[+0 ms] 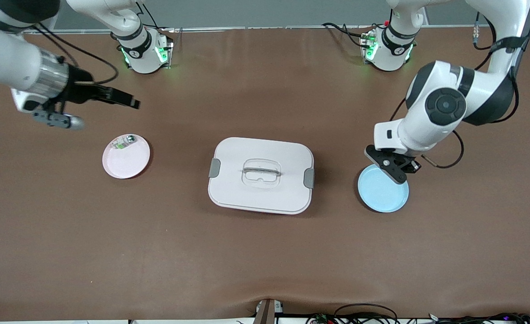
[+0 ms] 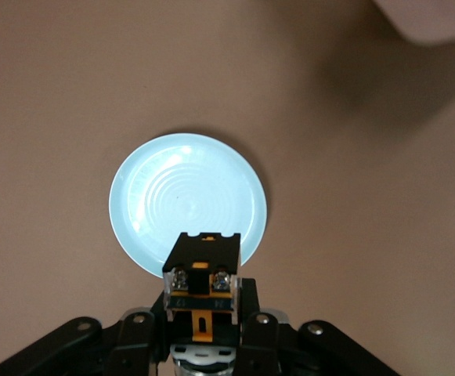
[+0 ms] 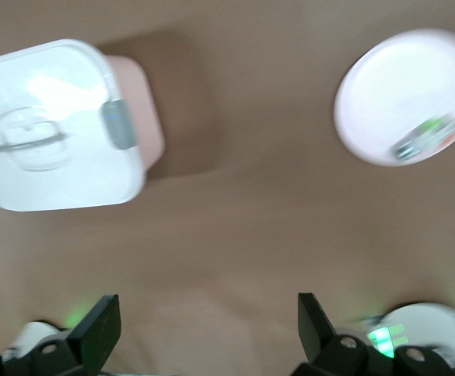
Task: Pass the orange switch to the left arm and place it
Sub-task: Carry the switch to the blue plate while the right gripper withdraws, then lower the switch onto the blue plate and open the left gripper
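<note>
I'm holding the switch [image 2: 202,291] pinched in the left tool [image 2: 202,345] over the blue plate [image 1: 386,198]; releasing off-centre risks it tumbling onto the bench [image 1: 265,252]. The right tool [image 1: 128,100] is moving, open wide, near the pink plate [image 1: 132,166].

We see only part of the switch [image 2: 201,286]: its lower end sits buried between the left gripper [image 2: 204,345]'s fingers, and from the front it is hidden altogether. The right wrist view is blurred, so the small part [image 3: 423,137] on the pink plate [image 3: 384,86] stays unreadable. The box [image 3: 51,125] is cut by that frame's edge.
</note>
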{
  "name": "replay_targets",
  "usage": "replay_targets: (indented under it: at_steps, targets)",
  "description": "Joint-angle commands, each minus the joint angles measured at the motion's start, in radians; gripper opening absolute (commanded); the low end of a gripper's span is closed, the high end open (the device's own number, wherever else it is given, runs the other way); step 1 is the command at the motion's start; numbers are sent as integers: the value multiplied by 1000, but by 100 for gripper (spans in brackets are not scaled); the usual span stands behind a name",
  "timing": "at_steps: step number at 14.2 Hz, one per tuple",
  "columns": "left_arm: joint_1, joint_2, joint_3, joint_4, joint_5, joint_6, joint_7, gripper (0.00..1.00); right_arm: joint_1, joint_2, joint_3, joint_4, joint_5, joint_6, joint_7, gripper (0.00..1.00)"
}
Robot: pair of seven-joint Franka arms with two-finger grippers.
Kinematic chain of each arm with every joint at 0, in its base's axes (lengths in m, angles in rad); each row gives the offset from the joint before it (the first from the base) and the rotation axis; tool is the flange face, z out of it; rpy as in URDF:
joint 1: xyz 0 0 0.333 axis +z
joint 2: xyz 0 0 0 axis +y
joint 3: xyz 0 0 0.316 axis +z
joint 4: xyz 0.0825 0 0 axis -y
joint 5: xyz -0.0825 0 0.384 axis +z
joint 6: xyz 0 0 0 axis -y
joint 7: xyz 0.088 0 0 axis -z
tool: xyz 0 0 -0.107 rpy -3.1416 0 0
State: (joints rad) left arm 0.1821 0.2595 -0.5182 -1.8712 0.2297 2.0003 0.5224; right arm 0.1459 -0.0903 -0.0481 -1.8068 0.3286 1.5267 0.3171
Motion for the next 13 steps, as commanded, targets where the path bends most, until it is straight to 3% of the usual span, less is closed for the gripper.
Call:
replay_targets:
  at_steps: [1,6,13]
  targets:
    - [34,59,-6,9,57,32,154,0,-81,-31,21,-25,-83,-11,-152,100]
    - [79,196,-6,4,163,153,298,0,-141,-25,22,33,-252,0,-323,100]
    - [122,302,-6,-95,267,411,335,0,-178,29,21,145,-309,13,-325,100]
